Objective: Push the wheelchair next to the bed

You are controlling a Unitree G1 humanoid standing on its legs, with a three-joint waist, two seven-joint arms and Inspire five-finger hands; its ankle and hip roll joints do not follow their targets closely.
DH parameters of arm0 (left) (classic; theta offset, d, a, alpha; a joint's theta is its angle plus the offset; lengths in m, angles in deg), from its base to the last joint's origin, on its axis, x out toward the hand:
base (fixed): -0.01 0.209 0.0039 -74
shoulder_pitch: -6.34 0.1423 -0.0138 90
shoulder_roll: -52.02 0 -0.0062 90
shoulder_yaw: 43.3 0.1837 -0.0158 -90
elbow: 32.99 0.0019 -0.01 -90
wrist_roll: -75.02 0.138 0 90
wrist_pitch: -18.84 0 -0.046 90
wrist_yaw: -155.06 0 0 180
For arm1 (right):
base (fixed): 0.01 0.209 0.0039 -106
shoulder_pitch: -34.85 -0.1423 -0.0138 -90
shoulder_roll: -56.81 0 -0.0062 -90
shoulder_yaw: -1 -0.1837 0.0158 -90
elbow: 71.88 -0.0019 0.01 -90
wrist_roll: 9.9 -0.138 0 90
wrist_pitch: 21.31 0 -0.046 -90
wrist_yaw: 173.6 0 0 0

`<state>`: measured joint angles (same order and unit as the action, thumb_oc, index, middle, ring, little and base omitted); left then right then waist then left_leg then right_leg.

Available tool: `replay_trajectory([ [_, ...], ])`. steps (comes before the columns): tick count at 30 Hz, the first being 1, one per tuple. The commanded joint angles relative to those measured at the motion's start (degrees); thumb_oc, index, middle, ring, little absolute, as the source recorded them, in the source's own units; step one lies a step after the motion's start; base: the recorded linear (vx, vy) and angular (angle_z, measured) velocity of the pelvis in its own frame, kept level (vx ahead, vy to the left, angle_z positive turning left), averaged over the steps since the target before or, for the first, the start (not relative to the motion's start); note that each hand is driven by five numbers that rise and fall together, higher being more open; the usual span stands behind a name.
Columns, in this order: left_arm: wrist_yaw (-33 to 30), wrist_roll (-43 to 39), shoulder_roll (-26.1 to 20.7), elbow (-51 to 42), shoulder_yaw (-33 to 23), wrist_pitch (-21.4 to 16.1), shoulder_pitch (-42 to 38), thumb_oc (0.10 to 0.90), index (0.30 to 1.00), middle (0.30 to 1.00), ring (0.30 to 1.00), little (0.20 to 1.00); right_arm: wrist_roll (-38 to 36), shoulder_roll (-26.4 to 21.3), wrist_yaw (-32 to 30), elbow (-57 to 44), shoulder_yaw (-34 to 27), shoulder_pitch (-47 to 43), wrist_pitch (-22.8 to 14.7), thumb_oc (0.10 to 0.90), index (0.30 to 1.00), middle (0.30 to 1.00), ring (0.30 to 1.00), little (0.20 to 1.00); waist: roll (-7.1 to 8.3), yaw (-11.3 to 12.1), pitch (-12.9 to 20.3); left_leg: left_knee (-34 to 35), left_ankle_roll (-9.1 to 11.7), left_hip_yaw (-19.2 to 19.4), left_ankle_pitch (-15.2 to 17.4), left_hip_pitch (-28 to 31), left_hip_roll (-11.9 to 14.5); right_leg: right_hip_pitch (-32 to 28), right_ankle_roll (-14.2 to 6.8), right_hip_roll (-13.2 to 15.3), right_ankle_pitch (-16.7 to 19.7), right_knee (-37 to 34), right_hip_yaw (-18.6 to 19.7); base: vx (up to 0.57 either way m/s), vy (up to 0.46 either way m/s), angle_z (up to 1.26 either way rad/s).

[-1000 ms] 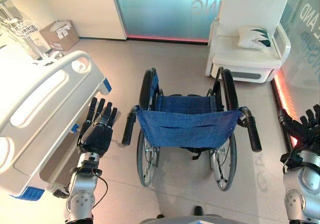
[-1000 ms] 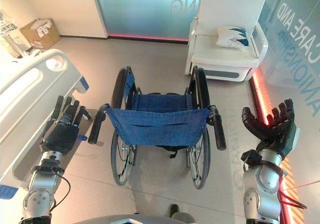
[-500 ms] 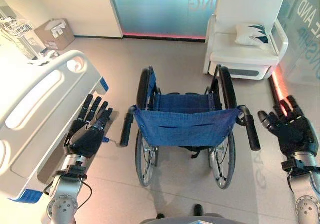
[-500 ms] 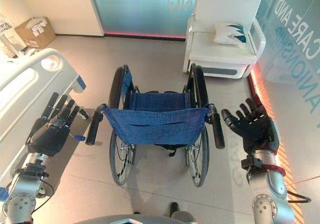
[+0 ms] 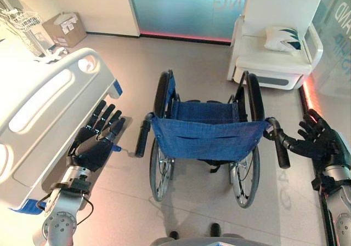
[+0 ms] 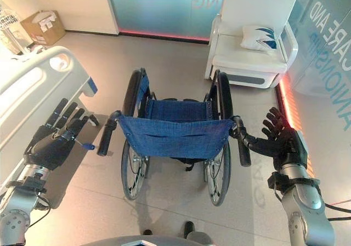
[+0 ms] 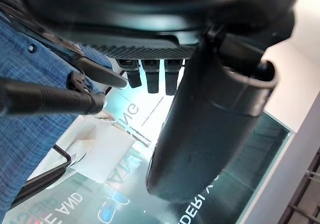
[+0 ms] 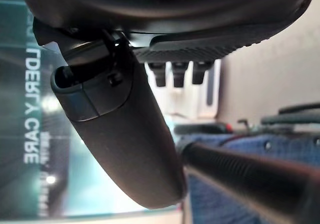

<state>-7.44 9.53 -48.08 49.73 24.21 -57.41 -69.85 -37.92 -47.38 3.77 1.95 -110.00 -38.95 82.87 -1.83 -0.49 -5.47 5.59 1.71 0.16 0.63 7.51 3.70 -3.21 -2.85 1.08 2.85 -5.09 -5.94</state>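
**Hands spread at either side of the wheelchair, neither handle gripped**

The wheelchair (image 5: 205,139) stands in the middle of the floor with its blue sling back facing near and its two black push handles pointing toward the robot. The bed (image 5: 41,112), white with a moulded footboard, lies just to the left of it, with a strip of bare floor between the bed's corner and the chair's left wheel.

The left hand (image 5: 93,147) is raised between the bed and the left push handle (image 5: 142,138), fingers straight and spread, apart from the grip. The right hand (image 6: 282,144) is at the right push handle (image 6: 242,145), fingers splayed and uncurled; its thumb reaches up to the grip, though whether it actually touches is hard to tell. In the right wrist view the thumb lies just beside the dark handle bar (image 8: 240,176).

At the far right stands a white armchair (image 5: 274,59) with a patterned cushion (image 5: 285,39) on its seat. A cardboard box (image 5: 64,29) sits at the far left, against the wall.
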Motion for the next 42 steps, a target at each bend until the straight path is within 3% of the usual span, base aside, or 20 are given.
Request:
replay_trajectory([
  [1, 0.6, -3.0, -7.3, -6.0, 0.4, -2.7, -3.8, 0.8, 0.9, 0.9, 0.9, 0.9, 4.0, -5.7, -4.2, -6.4, 0.5, -4.7, -3.1, 0.8, 0.9, 0.9, 0.9, 0.9, 2.23, 0.1, 3.4, -0.6, 0.5, 2.3, -1.7, -3.7, -0.5, -1.6, -3.0, 5.0, -0.8, 0.1, -1.1, 0.0, 0.005, 0.1],
  [8, -0.1, -3.1, -7.7, -6.8, 1.3, -2.3, -3.8, 0.8, 0.9, 0.9, 0.9, 0.9, -1.4, -6.2, -3.7, -6.7, 2.5, -5.6, -1.1, 0.8, 0.9, 0.9, 0.9, 0.9, 2.37, 0.6, 2.7, -0.6, 0.6, 1.9, -1.8, -3.7, -0.4, -1.7, -3.2, 5.2, -0.8, 0.1, -1.6, 0.02, 0.0, 0.06],
  [13, 1.3, -3.0, -7.6, -5.5, 1.7, -2.5, -3.9, 0.8, 0.9, 0.9, 0.9, 0.9, -1.5, -5.8, -4.4, -5.7, 3.3, -5.9, -1.6, 0.8, 0.9, 0.9, 0.9, 0.9, 2.51, 0.7, 2.7, -0.6, 0.7, 2.1, -1.8, -3.6, -0.4, -1.8, -3.5, 5.3, -0.7, 0.1, -1.9, 0.0, 0.0, 0.0],
  [22, 2.4, -1.0, -8.6, -4.8, 3.3, -0.9, -4.6, 0.8, 0.9, 0.9, 0.9, 0.9, -3.4, -4.5, -4.6, 0.8, 6.6, -6.9, 1.6, 0.8, 0.9, 0.9, 0.9, 0.9, 2.33, 1.2, 2.7, -0.6, 0.6, 2.1, -1.9, -3.3, -0.5, -2.2, -3.5, 5.4, -0.7, 0.1, -2.4, 0.01, 0.001, 0.0],
  [26, 2.8, 0.2, -8.8, -3.9, 4.5, -0.8, -5.3, 0.8, 0.9, 0.9, 0.9, 0.9, -1.2, -4.1, -5.1, 3.2, 8.2, -7.7, 1.4, 0.8, 0.9, 0.9, 0.9, 0.9, 2.25, 1.4, 2.3, -0.6, 0.6, 1.9, -2.0, -3.1, -0.5, -2.5, -3.5, 5.5, -0.7, 0.1, -2.6, 0.02, -0.001, 0.05],
  [38, 0.8, 8.4, -12.4, -4.1, 6.5, 2.7, -5.1, 0.8, 0.9, 0.9, 0.9, 0.9, 1.9, -6.3, -9.1, 5.5, 9.2, -9.3, 2.5, 0.8, 0.9, 0.9, 0.9, 0.9, 1.64, 2.0, 1.1, -0.6, 0.6, 1.3, -2.2, -2.8, -0.5, -3.0, -3.8, 5.8, -0.5, 0.1, -3.2, 0.02, 0.0, 0.05],
  [42, -1.7, 11.3, -14.3, -2.8, 6.4, 5.9, -4.5, 0.8, 0.9, 0.9, 0.9, 0.9, 1.3, -7.3, -9.3, 5.9, 9.3, -9.5, 2.5, 0.8, 0.9, 0.9, 0.9, 0.9, 1.37, 2.0, 0.8, -0.6, 0.5, 1.2, -2.3, -2.6, -0.5, -3.2, -3.9, 5.9, -0.4, 0.1, -3.4, 0.01, 0.002, 0.02],
])
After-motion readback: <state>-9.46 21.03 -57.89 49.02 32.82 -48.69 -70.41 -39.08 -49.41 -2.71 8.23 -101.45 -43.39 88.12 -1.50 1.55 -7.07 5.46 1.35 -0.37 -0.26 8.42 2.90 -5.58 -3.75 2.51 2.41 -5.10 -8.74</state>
